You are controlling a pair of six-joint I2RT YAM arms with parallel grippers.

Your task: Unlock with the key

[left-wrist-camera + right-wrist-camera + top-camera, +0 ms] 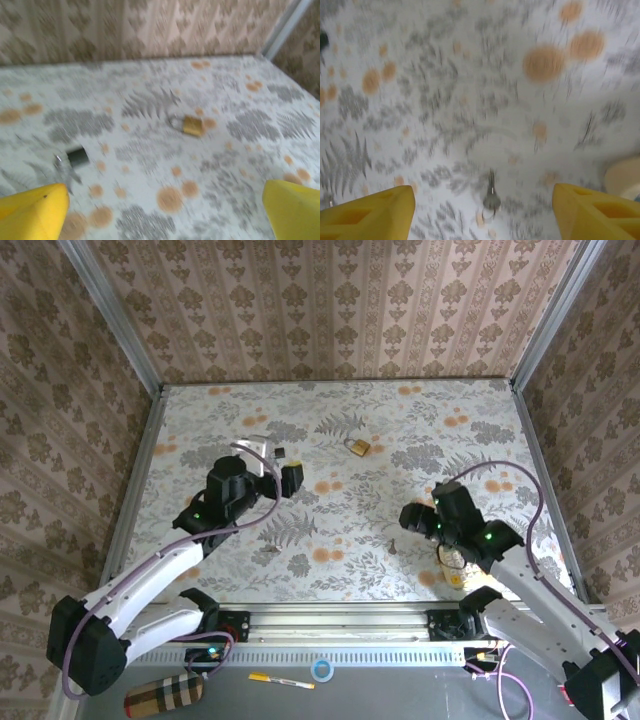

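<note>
Key (77, 156) in front of brass padlock (192, 125)

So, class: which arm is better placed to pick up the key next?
Right. The right claw, open, hovers close to the key lying just below it; the left claw is farther off, across the table.

Lab test booth: wallpapered panels (340, 310), aluminium frame (113, 312).
</note>
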